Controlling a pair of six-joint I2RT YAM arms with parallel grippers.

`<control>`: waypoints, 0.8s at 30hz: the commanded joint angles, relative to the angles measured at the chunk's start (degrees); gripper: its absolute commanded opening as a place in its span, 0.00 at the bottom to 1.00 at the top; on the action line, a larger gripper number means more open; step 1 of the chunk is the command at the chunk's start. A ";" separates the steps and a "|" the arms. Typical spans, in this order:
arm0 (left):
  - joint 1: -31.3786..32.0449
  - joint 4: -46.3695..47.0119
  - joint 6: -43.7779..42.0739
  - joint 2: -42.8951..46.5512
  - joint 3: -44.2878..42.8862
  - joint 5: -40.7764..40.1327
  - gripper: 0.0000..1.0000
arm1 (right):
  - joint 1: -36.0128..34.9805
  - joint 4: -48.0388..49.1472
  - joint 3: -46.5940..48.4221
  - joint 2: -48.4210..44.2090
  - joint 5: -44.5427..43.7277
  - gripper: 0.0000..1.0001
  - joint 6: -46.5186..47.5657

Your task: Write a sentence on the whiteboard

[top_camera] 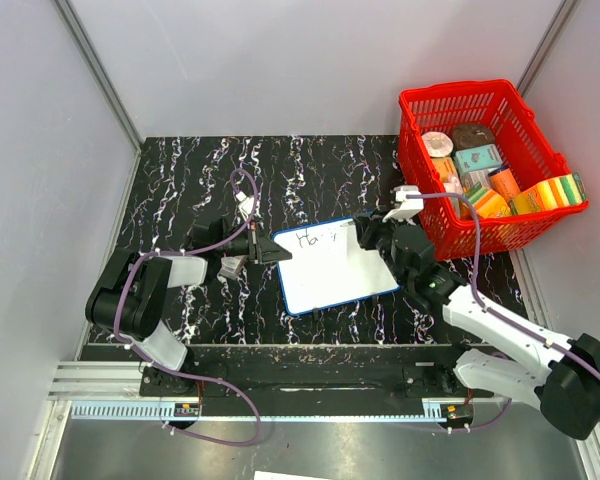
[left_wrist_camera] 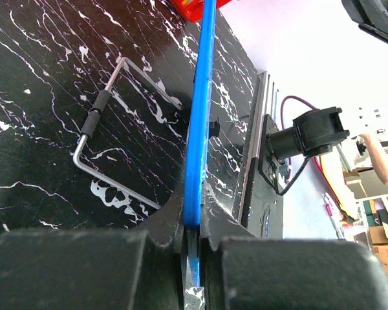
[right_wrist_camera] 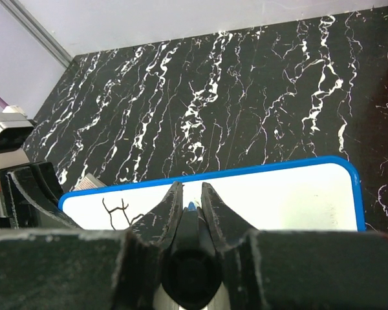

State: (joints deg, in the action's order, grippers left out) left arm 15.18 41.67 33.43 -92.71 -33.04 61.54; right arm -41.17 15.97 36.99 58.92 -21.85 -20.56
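Observation:
The whiteboard [top_camera: 335,270], white with a blue rim, is held slightly tilted above the black marbled table. My left gripper [top_camera: 265,248] is shut on its left edge; in the left wrist view the blue rim [left_wrist_camera: 199,129] runs edge-on between the jaws. My right gripper [top_camera: 365,238] hovers over the board's upper right, shut on a black marker [right_wrist_camera: 191,258] whose blue tip points at the white surface [right_wrist_camera: 284,200]. The sentence [top_camera: 315,238] is a few thin dark strokes near the top edge, also visible as the sentence's strokes [right_wrist_camera: 119,210] left of the right fingers [right_wrist_camera: 170,206].
A red basket [top_camera: 510,110] holding several packets stands at the back right, close to the right arm. A bent metal wire stand [left_wrist_camera: 107,123] lies on the table beneath the board. A small grey item [top_camera: 232,266] sits beside the left gripper. Walls enclose three sides.

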 commanded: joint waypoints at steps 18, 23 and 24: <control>0.29 -3.09 -7.85 0.42 -0.45 -5.02 0.00 | 0.39 0.73 -1.05 2.78 -0.04 0.00 -0.98; 0.29 -3.09 -7.85 0.51 -0.45 -5.02 0.00 | 0.39 -0.23 -2.01 2.17 0.92 0.00 -1.50; 0.29 -3.09 -7.85 0.42 -0.45 -5.02 0.00 | 0.39 -0.32 -2.19 1.91 1.02 0.00 -1.68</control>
State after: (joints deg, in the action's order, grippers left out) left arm 15.27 40.82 32.95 -92.36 -33.04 61.39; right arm -41.15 16.16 35.99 61.98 -21.39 -21.37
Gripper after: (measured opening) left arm 0.083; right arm 0.200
